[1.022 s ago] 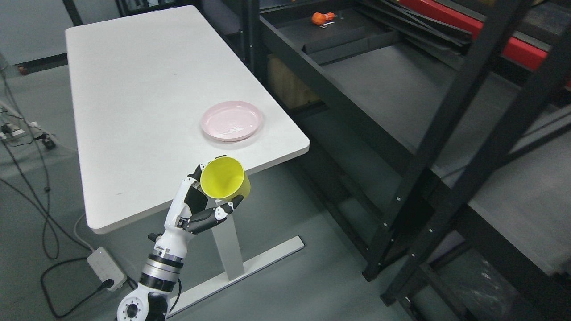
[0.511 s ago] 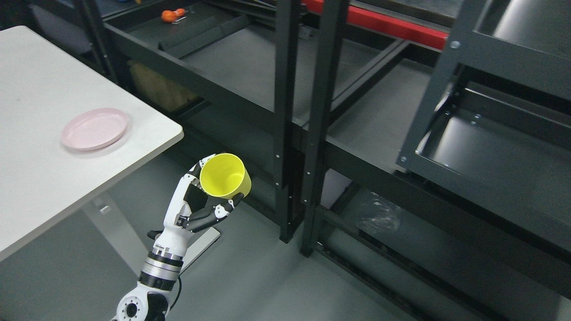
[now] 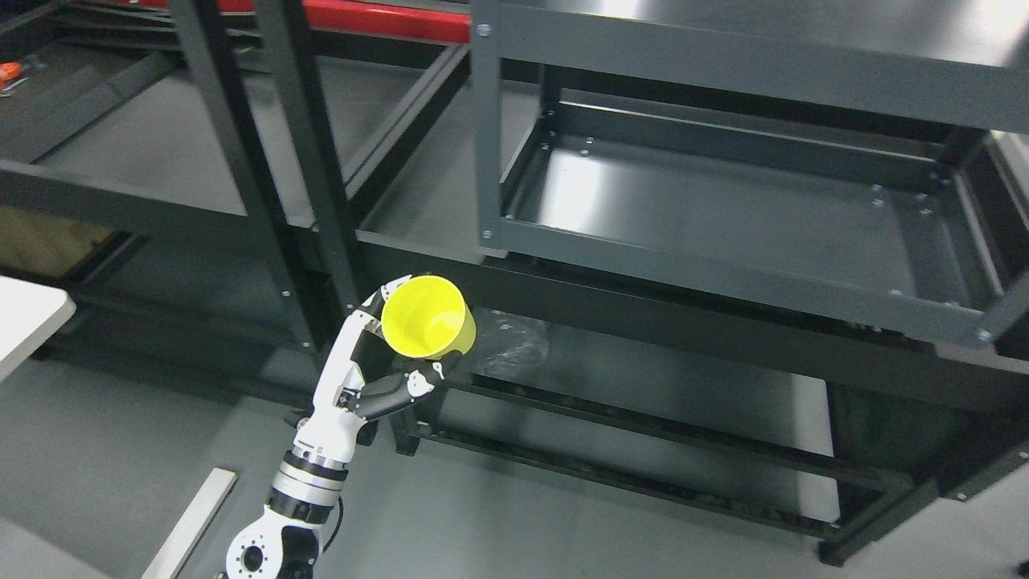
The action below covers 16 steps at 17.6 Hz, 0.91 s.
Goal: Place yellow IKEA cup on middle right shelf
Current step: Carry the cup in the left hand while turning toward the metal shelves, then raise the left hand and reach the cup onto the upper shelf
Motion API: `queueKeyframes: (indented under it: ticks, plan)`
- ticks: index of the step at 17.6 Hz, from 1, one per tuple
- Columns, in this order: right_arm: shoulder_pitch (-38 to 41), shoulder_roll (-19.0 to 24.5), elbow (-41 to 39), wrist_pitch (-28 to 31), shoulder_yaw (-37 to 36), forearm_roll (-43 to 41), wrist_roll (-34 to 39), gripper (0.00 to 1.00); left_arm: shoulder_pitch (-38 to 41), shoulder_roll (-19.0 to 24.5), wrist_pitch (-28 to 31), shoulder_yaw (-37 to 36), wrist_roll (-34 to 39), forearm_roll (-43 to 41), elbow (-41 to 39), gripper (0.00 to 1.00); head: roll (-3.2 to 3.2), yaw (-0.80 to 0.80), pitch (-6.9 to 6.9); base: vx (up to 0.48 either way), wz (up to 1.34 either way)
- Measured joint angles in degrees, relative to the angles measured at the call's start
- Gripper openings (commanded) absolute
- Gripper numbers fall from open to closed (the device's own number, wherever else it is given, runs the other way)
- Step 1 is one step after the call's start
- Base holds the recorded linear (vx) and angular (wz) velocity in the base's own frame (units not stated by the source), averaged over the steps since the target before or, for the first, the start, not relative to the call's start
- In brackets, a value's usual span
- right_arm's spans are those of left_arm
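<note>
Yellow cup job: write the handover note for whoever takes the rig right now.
Left hand: shut on the cup, held in the air with its mouth tilted toward the camera, in front of the rack's lower beam.
Right hand: not in view.
Middle right shelf: up and to the right of the cup, nothing on it that shows.
Table: only a corner shows at the left edge.
Done: cup picked up and carried to the rack.
Left: lift the cup over the shelf's front lip, set it down upright, let go, pull the hand back.
</note>
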Motion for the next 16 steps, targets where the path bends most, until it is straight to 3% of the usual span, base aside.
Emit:
queueKeyframes:
  ticks: [8, 16]
  plan:
    - [-0.05, 0.00, -0.01, 0.00, 0.00, 0.00, 0.08, 0.99, -7.65, 0.00, -2.77, -6.76, 0.86, 0.21, -0.46, 0.01, 0.00, 0.00, -0.03, 0.005, -0.32]
    - [-0.02, 0.00, -0.02, -0.01, 0.00, 0.00, -0.16, 1.00, -22.79, 0.00, -3.36, -14.80, 1.81, 4.49, -3.00, 0.00, 0.00, 0.00, -0.03, 0.064, -0.09]
